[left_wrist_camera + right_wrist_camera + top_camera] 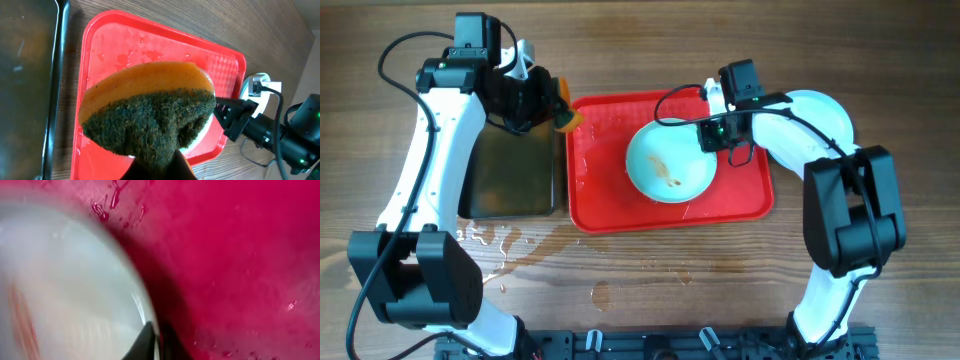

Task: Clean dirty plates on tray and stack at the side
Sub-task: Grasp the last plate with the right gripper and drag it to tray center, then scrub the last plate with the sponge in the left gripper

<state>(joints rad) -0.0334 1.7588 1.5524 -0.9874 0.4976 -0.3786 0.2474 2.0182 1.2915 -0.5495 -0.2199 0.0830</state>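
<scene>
My right claw (pixel 713 137) pinches the dirty plate (pixel 665 165) by its rim, my left claw (pixel 548 108) pinches the sponge (pixel 150 120); next I must scrub it.

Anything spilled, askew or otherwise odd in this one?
Yes. Water is spilled on the wooden table: a streaky puddle on the robot's side of the black pan and a smaller wet patch on that side of the red tray. The plate has a brown smear, which is expected.

Robotics lab bench: a wooden table (pixel 900 60) (water-splashed) carrying two mounted arms (pixel 430 160).
</scene>
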